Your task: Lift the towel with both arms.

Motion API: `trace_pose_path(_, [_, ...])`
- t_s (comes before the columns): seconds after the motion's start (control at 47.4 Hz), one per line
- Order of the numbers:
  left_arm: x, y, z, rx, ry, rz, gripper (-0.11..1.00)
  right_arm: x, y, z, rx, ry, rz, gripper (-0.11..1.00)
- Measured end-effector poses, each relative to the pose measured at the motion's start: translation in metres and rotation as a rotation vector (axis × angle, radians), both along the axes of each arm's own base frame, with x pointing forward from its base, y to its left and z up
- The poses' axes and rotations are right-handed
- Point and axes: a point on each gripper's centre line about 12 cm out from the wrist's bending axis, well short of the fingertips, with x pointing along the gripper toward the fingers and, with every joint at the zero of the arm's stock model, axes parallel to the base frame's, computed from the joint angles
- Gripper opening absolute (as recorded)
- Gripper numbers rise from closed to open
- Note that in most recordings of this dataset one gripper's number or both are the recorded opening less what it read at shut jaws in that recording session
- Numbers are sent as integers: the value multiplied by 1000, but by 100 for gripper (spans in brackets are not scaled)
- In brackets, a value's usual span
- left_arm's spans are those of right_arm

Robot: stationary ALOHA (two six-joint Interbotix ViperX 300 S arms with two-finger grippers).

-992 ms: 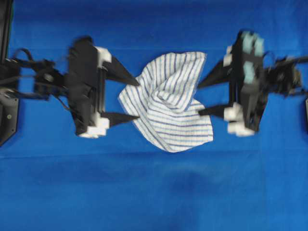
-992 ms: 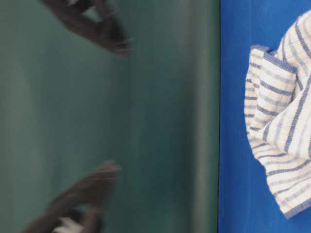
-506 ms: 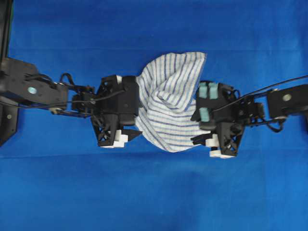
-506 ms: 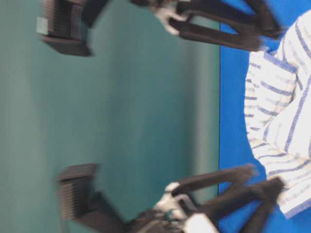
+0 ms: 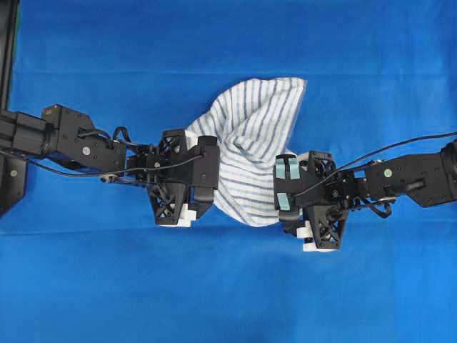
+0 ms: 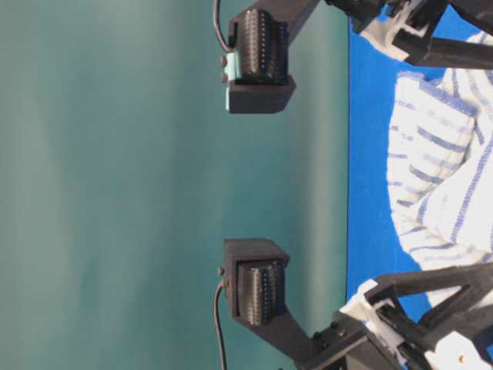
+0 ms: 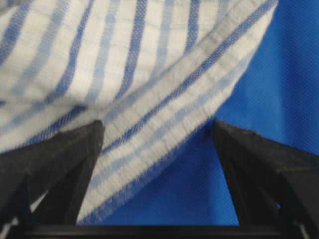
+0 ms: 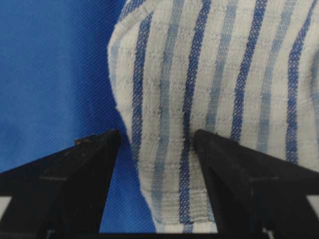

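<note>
With both arms down on the cloth [image 5: 86, 286], I've got the towel [image 5: 250, 143] crumpled mid-table between them. Left gripper [image 7: 157, 137] has its fingers apart, straddling a folded edge. Right gripper [image 8: 155, 142] is spread too, one finger on the stripes, the other over bare blue by the towel's corner

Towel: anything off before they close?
The towel lies rumpled and folded on itself on the blue tablecloth, not flat. No tear or spill is visible. The left gripper and right gripper each stand open astride a towel edge.
</note>
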Motion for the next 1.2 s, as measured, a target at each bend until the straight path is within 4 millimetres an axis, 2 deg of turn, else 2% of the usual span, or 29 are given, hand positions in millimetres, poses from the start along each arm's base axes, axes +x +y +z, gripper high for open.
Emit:
trace_pose_path(0.127, [0, -1, -4, 4, 11, -5, 85, 1, 0, 0, 1, -6, -2, 64])
trace_pose_path(0.211, [0, -1, -4, 6, 12, -7, 77, 1, -2, 1, 2, -7, -6, 58])
trace_pose_path(0.274, [-1, -1, -5, 6, 20, -7, 60, 2, -5, 0, 2, -7, -15, 45])
trace_pose_path(0.401, [-3, -1, -6, 7, 44, -8, 24, 2, -11, 1, 3, -7, -35, 8])
trace_pose_path(0.422, [-3, -1, -6, 7, 46, -8, 18, 2, -11, 1, 4, -7, -36, 5])
trace_pose_path(0.506, [-4, -1, -4, 6, 58, -7, 1, 2, -11, 3, 3, -14, -32, 5])
trace_pose_path(0.675, [-5, -1, 17, 5, 27, -10, 1, 3, -11, 27, 12, -71, -35, 5])
trace_pose_path(0.781, [-4, -1, 45, -3, -14, -4, 1, 3, -12, 48, 16, -106, -36, 5])
trace_pose_path(0.992, [-14, -1, 119, -8, -104, -11, 1, 2, -27, 119, 24, -212, -74, 5])
trace_pose_path(1.203, [-35, 8, 180, -15, -182, 17, 1, 1, -53, 182, -11, -289, -122, 5])
